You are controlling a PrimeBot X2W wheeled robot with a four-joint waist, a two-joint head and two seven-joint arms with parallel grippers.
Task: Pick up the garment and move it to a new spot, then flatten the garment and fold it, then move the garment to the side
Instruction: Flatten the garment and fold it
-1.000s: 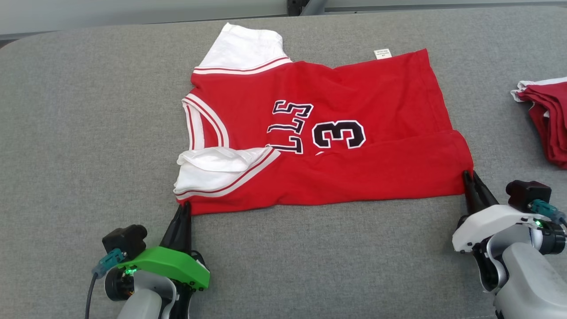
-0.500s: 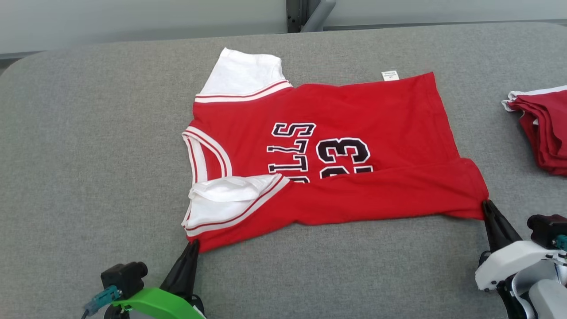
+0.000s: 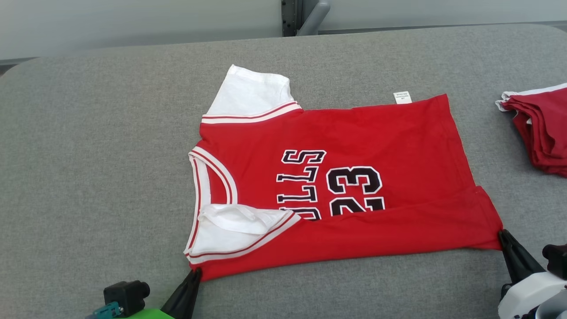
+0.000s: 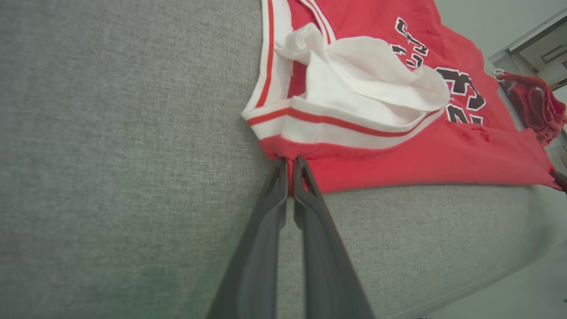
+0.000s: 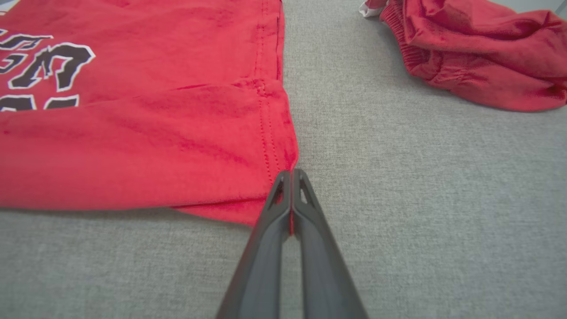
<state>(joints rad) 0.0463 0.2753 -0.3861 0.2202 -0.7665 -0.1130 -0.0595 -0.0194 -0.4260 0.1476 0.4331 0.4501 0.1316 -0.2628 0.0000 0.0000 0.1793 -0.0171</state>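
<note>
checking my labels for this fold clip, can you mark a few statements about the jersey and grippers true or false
1. The left gripper is shut on the jersey at its near corner, below the white sleeve. True.
2. The right gripper hangs open above the cloth. False: it is shut on the hem corner.
3. A near strip of the jersey is folded over part of the number. True.
4. The other red clothes lie on the robot's left. False: they lie on its right.

Left pincer [image 3: 195, 272], green shell [image 3: 150, 315], teal plug [image 3: 107, 309], right pincer [image 3: 502, 232], white shell [image 3: 525, 294], long dark fingers [image 4: 261, 248]
</note>
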